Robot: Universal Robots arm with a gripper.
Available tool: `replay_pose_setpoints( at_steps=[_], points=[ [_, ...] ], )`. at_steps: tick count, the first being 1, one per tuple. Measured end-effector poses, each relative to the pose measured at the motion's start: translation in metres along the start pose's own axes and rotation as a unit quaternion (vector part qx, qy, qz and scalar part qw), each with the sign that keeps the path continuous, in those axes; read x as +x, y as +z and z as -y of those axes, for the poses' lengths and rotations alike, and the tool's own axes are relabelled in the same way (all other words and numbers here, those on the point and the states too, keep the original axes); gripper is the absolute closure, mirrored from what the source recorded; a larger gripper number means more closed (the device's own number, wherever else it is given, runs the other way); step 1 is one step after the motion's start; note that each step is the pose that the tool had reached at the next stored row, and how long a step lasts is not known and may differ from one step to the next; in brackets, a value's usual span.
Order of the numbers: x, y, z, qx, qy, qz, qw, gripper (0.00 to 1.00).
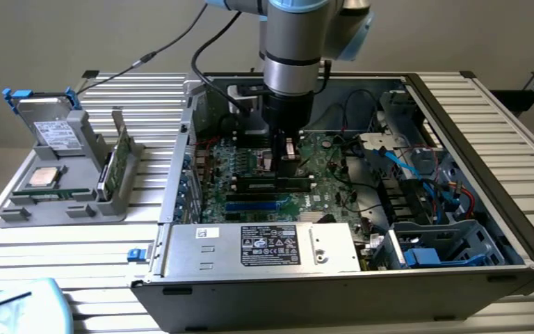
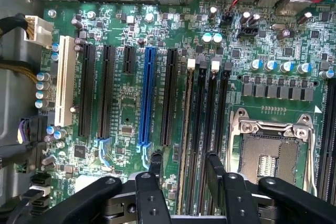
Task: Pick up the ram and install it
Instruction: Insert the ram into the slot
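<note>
- An open computer case [image 1: 517, 229] lies on a slatted table [image 1: 63, 250]; a silver power supply [image 1: 267, 245] fills its near edge, and blue and red cables [image 1: 448, 177] crowd the side toward the exterior view's right
- On the table, toward the exterior view's left and well apart from the case, a grey holder [image 1: 63, 205] carries a square silver processor chip [image 1: 46, 177]; a thin green strip [image 1: 108, 174] stands on edge in it, too small to identify
- On the motherboard [image 2: 121, 129], a white socket [image 2: 64, 82], black sockets and one blue socket [image 2: 148, 98] run side by side; beyond the memory slots sits the metal-framed processor socket [image 2: 273, 150]; nothing lies between the gripper and the slots
- The arm [image 1: 290, 62] comes straight down into the case, a black cable [image 1: 202, 42] looping off it; the gripper [image 1: 286, 163] [image 2: 184, 157] hangs just above the board, its fingers [image 2: 156, 163] part open and holding nothing
- The ram [image 1: 272, 184] [image 2: 185, 129] appears seated on edge in the memory slot nearest the black sockets; in the exterior view it is a long dark strip directly beneath the gripper; in the wrist view it is a thin pale line along the slot, midway between the two fingers, neither of which seems to touch it
</note>
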State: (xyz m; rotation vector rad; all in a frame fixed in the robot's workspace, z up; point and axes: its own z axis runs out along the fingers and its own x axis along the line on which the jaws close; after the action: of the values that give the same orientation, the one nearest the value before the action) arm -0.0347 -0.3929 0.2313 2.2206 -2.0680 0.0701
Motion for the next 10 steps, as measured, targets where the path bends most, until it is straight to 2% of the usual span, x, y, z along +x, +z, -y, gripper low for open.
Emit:
replay_pose_setpoints(
  at_steps=[4, 6, 7, 9, 10],
  points=[
    [0.0001, -0.0022, -0.0009, 0.0001, 0.0, 0.0001, 1.0, 0.54],
    [0.0001, -0.0022, -0.0009, 0.0001, 0.0, 0.0002, 1.0, 0.63],
    [0.0002, -0.0022, -0.001, 0.0001, 0.0, 0.0001, 1.0, 0.63],
    [0.0002, -0.0023, -0.001, 0.0, 0.0, 0.0, 1.0, 0.75],
    [0.0002, -0.0023, -0.001, 0.0, 0.0, 0.0, 1.0, 0.75]
  ],
)
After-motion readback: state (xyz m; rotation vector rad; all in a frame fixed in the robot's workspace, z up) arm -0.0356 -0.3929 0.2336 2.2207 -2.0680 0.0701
